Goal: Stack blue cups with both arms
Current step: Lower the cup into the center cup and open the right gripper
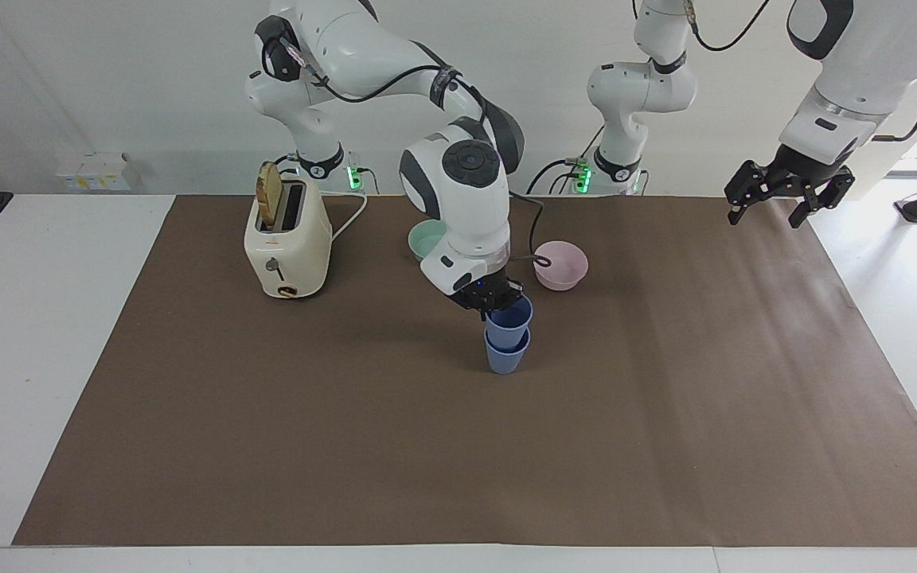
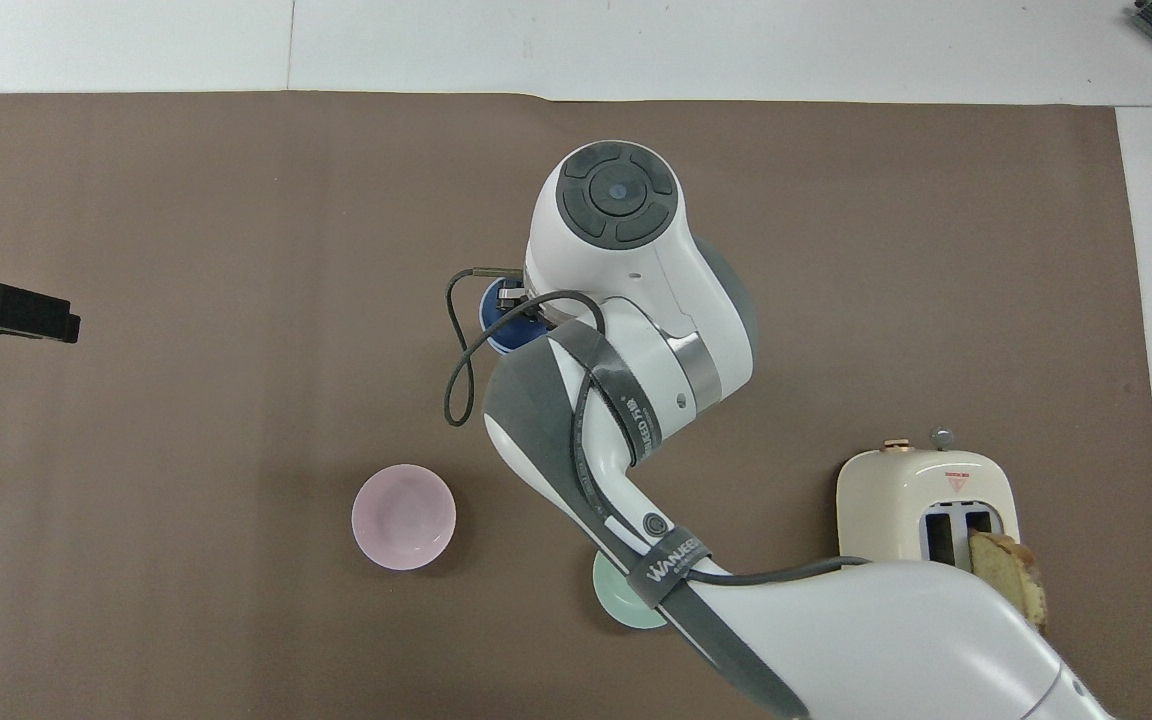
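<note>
Upper blue cup (image 1: 509, 313): nested in the lower blue cup (image 1: 505, 355), mid-bench, just off the pink bowl (image 1: 560, 265).
Right pincer (image 1: 492, 301): mine, clenched on its rim.
Left pincer (image 1: 782, 191): waiting, spread, over the mat's edge.
Risk: if I lift away crooked, I'd expect the stack to tip.

Setting: a robotics lab, not a kitchen. My arm and its twin are bolted at the edge of a white desk (image 1: 44, 334) covered with a brown paper sheet (image 1: 347, 446). Bare white wall, green status lights at both arm bases, loose cables. Household props set out as test pieces: a toaster (image 1: 287, 243), a pink bowl (image 1: 560, 265), a green bowl (image 1: 425, 237).
</note>
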Robot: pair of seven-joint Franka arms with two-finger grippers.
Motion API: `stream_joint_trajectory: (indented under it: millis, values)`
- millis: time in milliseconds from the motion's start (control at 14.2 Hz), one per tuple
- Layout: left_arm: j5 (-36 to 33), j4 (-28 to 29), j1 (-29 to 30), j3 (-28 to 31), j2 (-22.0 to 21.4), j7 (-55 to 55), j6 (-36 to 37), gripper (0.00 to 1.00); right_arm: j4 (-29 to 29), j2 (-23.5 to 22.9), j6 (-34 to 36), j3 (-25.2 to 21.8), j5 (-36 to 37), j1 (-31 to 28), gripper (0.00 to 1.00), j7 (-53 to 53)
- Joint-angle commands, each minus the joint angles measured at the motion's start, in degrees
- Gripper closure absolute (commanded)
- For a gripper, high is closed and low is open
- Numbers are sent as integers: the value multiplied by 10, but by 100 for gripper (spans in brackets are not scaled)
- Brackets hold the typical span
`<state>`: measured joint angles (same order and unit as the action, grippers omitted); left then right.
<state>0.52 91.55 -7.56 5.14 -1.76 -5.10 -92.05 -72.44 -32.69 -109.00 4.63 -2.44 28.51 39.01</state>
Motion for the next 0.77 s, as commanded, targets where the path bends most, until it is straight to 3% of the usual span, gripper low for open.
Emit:
stream_joint_trajectory:
  millis: [0,141,211,281,703]
  values:
    - [7,-1,5,-2,-7,-10,13,0,2,-5,-11,4,2,-5,100,12]
    - [7,-2,5,-3,-7,-10,12,0,2,-5,-11,4,3,-6,30,9]
    - [7,-1,5,-3,-7,-10,12,0,2,-5,-12,4,10,-7,18,-4]
    - [7,-1,5,-3,-7,-10,12,0,2,-4,-11,4,9,-7,0,-8]
    - [7,-2,4,-3,-6,-9,12,0,5,7,12,-3,16,-13,0,-15]
